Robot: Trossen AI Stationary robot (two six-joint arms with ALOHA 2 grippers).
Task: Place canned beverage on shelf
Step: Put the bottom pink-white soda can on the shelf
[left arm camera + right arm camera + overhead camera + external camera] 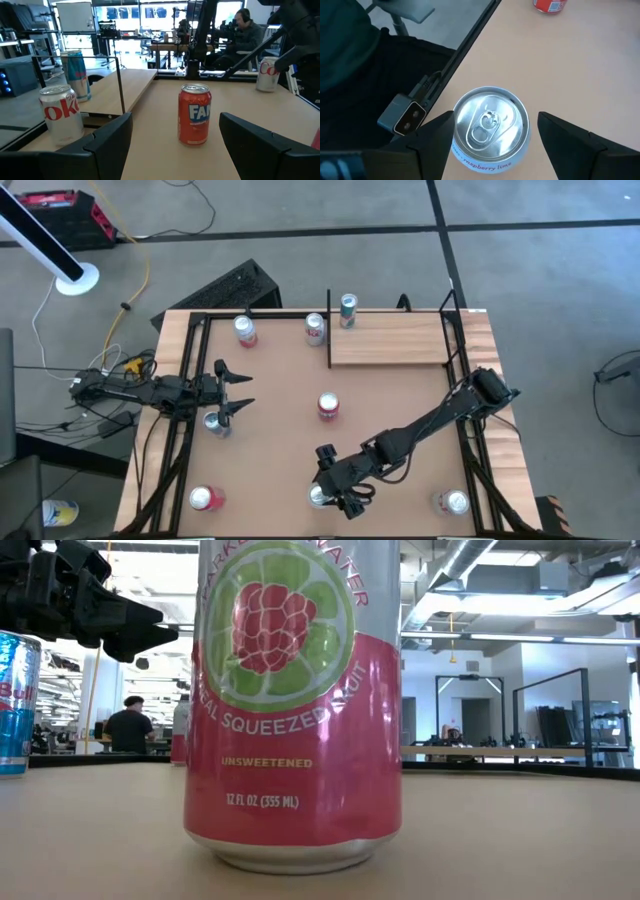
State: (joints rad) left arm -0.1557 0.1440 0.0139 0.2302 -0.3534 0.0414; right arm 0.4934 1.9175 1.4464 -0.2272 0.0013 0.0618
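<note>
This is a robotics lab set in an open-plan office or workshop hall. The wooden worktop (380,410) stands on a grey concrete floor (540,270) strewn with cables (130,280) and a red box of equipment (60,215). Beyond the left tool (175,145), desks, monitors and a whiteboard (75,17) fill the room, and a seated person wearing headphones (245,30) works there. Exposed ducts (470,560) and strip lights run overhead.

Overhead camera looks straight down on the table (400,395); the low one sits level, close against the raspberry-lime can (292,700) (right wrist looks down on it).
</note>
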